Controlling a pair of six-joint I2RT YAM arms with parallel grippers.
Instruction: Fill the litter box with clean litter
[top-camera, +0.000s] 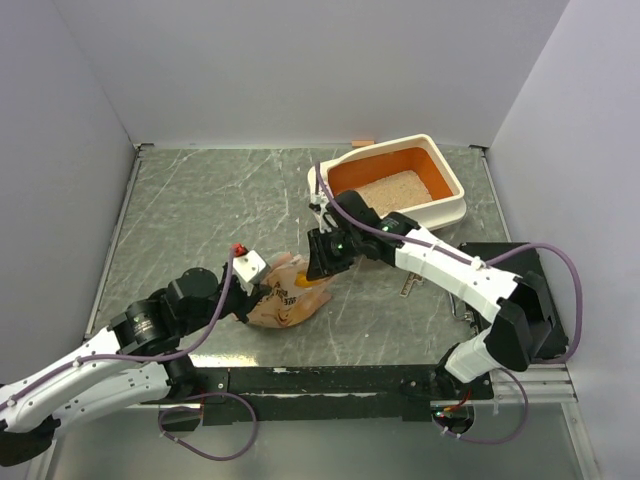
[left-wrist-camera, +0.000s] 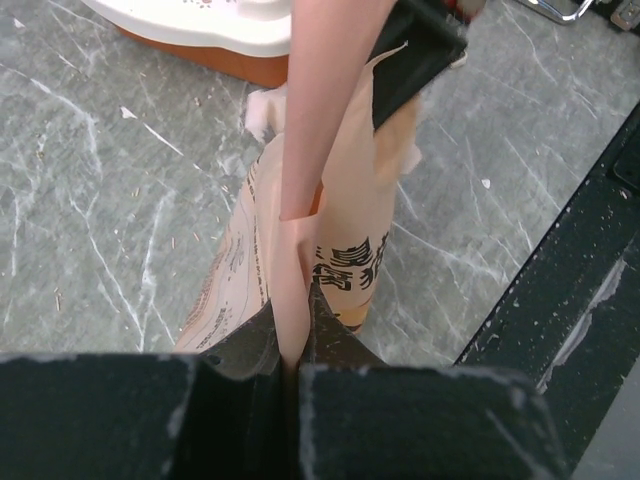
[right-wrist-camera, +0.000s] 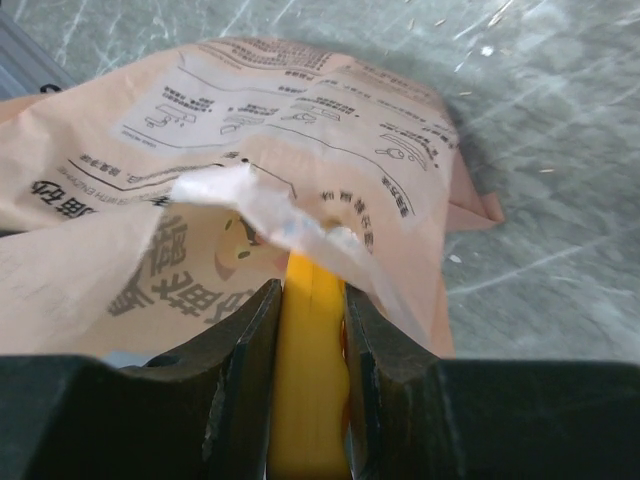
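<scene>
The litter box (top-camera: 456, 195), cream outside and orange inside, stands at the back right with a layer of clean litter (top-camera: 393, 188) in it. In front of it the tan paper bag (top-camera: 283, 303) lies on the table. My left gripper (top-camera: 264, 292) is shut on a fold of the bag's edge (left-wrist-camera: 293, 300). My right gripper (top-camera: 322, 266) reaches into the bag's mouth and is shut on the handle of the yellow scoop (right-wrist-camera: 311, 370). The scoop's bowl is hidden inside the bag (right-wrist-camera: 300, 130). A corner of the litter box (left-wrist-camera: 200, 25) shows in the left wrist view.
A flat black box (top-camera: 520, 290) lies at the right edge beside the right arm, with a small metal piece (top-camera: 411, 284) next to it. Grey walls close in the marbled table on three sides. A small orange item (top-camera: 362, 142) lies by the back wall.
</scene>
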